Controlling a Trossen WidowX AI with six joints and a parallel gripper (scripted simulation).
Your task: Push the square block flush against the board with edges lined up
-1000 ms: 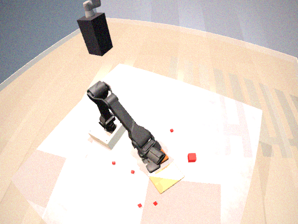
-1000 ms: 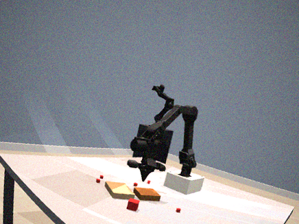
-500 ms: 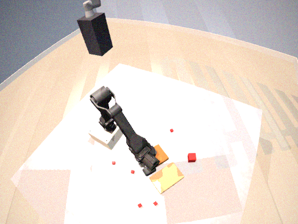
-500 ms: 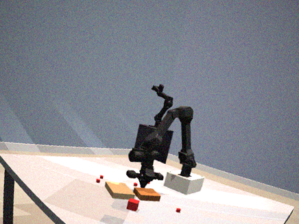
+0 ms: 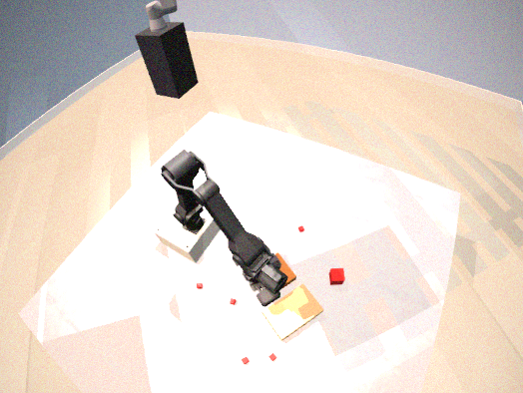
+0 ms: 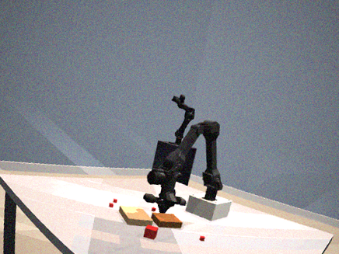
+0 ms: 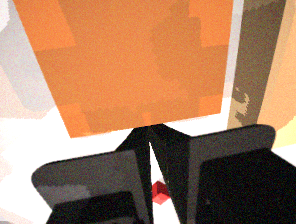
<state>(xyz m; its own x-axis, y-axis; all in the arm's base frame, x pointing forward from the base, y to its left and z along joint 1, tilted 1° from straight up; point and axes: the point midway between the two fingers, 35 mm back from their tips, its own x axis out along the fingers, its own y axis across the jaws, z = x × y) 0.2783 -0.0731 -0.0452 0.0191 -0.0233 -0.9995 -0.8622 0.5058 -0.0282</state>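
My jaws are together with nothing clamped in them. In the top view my own gripper [image 5: 264, 291] [image 6: 163, 209] [image 7: 145, 122] hides its tips and part of the orange block [image 5: 285, 269] [image 6: 167, 220] [image 7: 135, 65]. The block lies flat on the bench [image 5: 250, 165] [image 6: 260, 242] [image 7: 30, 150], well in from its edges. The far end of the block is cut off in my wrist view, and I cannot tell whether my tips touch the near end.

The pale board [image 5: 294, 311] [image 6: 136, 216] [image 7: 280, 85] lies just beside the block, a narrow strip of bench showing between them. In the exterior view it is on the side toward the bench's left corner; my wrist view catches only a slice of it. The big red cube [image 5: 336, 276] [image 6: 150, 232] sits nearer the bench's front corner, which the exterior view cuts off. Glare washes out much of the bench top.
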